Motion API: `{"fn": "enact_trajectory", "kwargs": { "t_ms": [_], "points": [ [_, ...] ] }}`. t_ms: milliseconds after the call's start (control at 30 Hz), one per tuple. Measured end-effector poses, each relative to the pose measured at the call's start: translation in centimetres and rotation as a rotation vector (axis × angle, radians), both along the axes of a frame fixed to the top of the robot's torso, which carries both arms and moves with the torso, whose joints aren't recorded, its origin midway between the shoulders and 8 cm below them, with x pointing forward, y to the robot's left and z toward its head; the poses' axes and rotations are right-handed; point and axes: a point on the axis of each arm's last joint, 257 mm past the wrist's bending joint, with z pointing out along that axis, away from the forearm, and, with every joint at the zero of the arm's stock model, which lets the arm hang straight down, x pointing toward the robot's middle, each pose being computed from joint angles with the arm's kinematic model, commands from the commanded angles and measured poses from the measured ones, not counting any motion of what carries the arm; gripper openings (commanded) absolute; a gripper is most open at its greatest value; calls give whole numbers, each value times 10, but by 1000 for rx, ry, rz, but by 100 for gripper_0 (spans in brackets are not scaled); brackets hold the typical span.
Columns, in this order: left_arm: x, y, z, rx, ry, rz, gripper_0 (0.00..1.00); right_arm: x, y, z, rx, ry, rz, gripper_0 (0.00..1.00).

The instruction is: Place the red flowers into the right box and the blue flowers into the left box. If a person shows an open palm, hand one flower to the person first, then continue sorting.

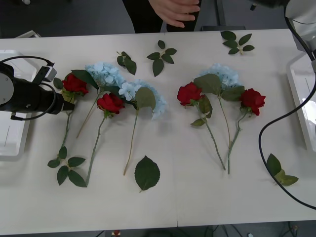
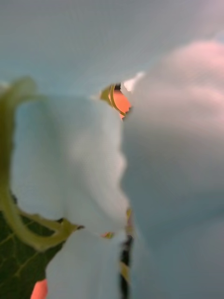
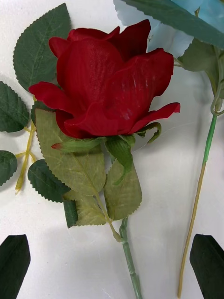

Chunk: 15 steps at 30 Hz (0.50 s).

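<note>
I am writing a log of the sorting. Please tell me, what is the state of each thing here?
Left tool: open, at the leftmost rose's stem, not gripping.
Red roses: four, all lying on the table.
Blue flowers: three lying on the table.
Left box: no flower in the visible part.
Right box: no flower in the visible part.
Person's hand: held out at the far edge, holding nothing.

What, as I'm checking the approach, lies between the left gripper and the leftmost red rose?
Nothing visible: the left gripper is open at the leftmost red rose, only that rose's own leaves near its stem.
</note>
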Motion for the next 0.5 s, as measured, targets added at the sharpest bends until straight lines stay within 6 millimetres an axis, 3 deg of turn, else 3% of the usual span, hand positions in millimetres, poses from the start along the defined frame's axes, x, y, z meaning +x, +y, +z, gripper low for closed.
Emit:
{"fn": "enact_trajectory", "kwargs": {
  "t_ms": [200,500],
  "points": [
    [0,0,0,0,0,0,100,1,39,38,45,-61,-12,0],
    [0,0,0,0,0,0,100,-2,48,44,56,-67,2,0]
  ]
}}
